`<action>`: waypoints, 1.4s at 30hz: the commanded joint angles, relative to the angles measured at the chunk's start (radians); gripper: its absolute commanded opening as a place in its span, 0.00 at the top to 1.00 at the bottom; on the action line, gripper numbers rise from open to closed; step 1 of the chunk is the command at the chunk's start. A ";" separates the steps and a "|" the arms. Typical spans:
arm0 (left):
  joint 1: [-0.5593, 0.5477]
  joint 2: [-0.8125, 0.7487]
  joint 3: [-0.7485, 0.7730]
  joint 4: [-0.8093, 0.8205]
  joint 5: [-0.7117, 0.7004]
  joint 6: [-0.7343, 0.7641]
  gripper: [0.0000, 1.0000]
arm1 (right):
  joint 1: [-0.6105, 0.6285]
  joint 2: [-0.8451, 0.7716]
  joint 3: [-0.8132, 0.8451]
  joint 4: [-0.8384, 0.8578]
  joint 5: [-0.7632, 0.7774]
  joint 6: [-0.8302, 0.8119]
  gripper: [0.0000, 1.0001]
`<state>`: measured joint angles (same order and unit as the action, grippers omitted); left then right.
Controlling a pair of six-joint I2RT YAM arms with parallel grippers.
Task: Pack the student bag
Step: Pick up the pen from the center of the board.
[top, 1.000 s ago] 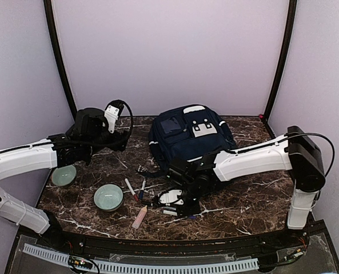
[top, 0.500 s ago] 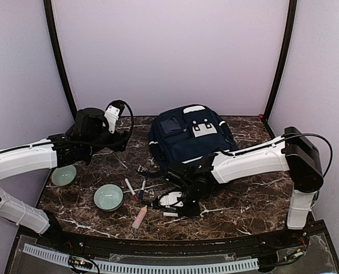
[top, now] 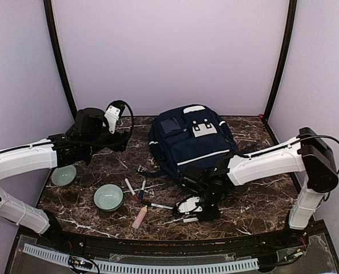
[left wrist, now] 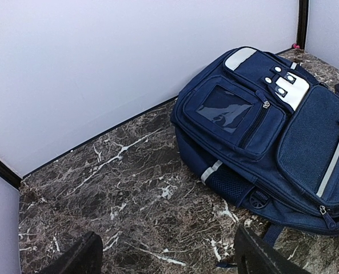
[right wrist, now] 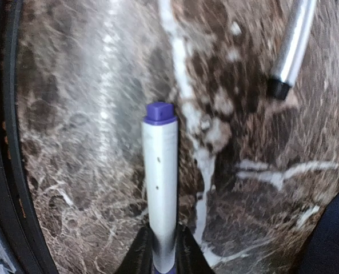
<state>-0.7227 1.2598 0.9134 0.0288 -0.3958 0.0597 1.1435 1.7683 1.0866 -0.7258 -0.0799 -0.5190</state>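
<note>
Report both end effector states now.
Left end effector: open, holding nothing.
Right end effector: shut on slim white marker pen with purple cap.

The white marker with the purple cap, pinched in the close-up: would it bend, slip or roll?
Probably stiff: the marker juts straight from the fingers without sagging. Its smooth round barrel might slip, as only its end is pinched. Dropped on the flat marble table, it would likely roll, though the squarish cap may check that.
</note>
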 commanded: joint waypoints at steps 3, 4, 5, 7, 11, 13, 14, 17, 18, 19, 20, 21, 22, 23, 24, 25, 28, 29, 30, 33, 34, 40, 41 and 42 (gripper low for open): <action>0.001 -0.003 0.001 0.008 0.013 0.008 0.19 | -0.007 -0.018 0.037 -0.068 -0.041 0.006 0.72; 0.001 -0.001 0.000 0.009 0.014 0.008 0.19 | -0.005 -0.019 0.047 -0.064 -0.049 0.012 0.71; 0.001 0.001 0.001 0.008 0.016 0.008 0.19 | -0.001 -0.017 0.054 -0.062 -0.048 0.014 0.70; 0.001 0.004 0.000 0.007 0.022 0.008 0.19 | 0.006 -0.004 0.059 -0.063 -0.026 0.014 0.69; 0.001 0.008 0.002 0.007 0.028 0.009 0.20 | 0.009 0.020 0.036 -0.062 0.013 0.002 0.70; 0.000 0.009 0.001 0.005 0.028 0.010 0.20 | 0.010 0.025 0.024 -0.062 0.009 0.002 0.70; 0.000 0.009 0.001 0.005 0.028 0.011 0.20 | 0.009 0.027 0.023 -0.061 0.004 0.004 0.71; 0.000 0.011 0.002 0.005 0.026 0.014 0.20 | 0.012 0.041 0.024 -0.061 0.000 0.009 0.72; -0.001 0.012 0.003 0.005 0.026 0.015 0.20 | 0.013 0.045 0.023 -0.056 0.003 0.010 0.72; 0.000 0.013 0.004 0.005 0.026 0.016 0.20 | 0.013 0.048 0.018 -0.049 0.008 0.010 0.73; -0.001 0.013 0.004 0.005 0.027 0.016 0.20 | 0.013 0.054 0.009 -0.037 0.016 0.009 0.73; 0.000 0.013 0.003 0.005 0.029 0.018 0.21 | 0.012 0.059 0.000 -0.021 0.028 0.007 0.75; 0.001 0.013 0.005 0.005 0.029 0.019 0.21 | 0.013 0.066 -0.009 -0.009 0.040 0.005 0.76; 0.000 0.013 0.004 0.006 0.028 0.022 0.21 | 0.012 0.074 -0.013 -0.005 0.047 0.003 0.80; 0.001 0.012 0.001 0.010 0.027 0.024 0.21 | 0.012 0.078 -0.014 -0.007 0.048 0.002 0.84; 0.000 0.012 -0.001 0.014 0.024 0.027 0.21 | 0.012 0.077 -0.013 -0.011 0.048 0.002 0.86; 0.001 0.017 -0.010 0.027 0.024 0.036 0.21 | 0.011 0.042 -0.018 -0.022 0.056 -0.010 0.93; 0.000 0.021 -0.010 0.029 0.028 0.038 0.21 | 0.008 0.024 -0.024 -0.029 0.058 -0.014 0.94; 0.000 0.026 -0.009 0.029 0.033 0.040 0.21 | 0.004 0.002 -0.028 -0.037 0.056 -0.019 0.95; 0.001 0.049 -0.009 0.034 0.073 0.046 0.21 | -0.019 -0.063 -0.039 -0.073 0.013 -0.034 0.96; 0.001 0.060 -0.011 0.039 0.102 0.054 0.21 | -0.028 -0.088 -0.044 -0.086 -0.014 -0.042 0.96; -0.034 0.118 -0.042 0.133 0.359 0.082 0.25 | -0.136 -0.266 -0.112 -0.095 -0.106 -0.045 0.97; -0.058 0.136 -0.028 0.128 0.366 0.093 0.26 | -0.165 -0.295 -0.127 -0.094 -0.117 -0.045 0.97; -0.085 0.158 -0.006 0.117 0.366 0.109 0.28 | -0.192 -0.328 -0.146 -0.091 -0.130 -0.047 0.97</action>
<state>-0.7410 1.3762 0.8921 0.0910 -0.1604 0.1219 1.0325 1.5459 0.9905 -0.8005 -0.1398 -0.5518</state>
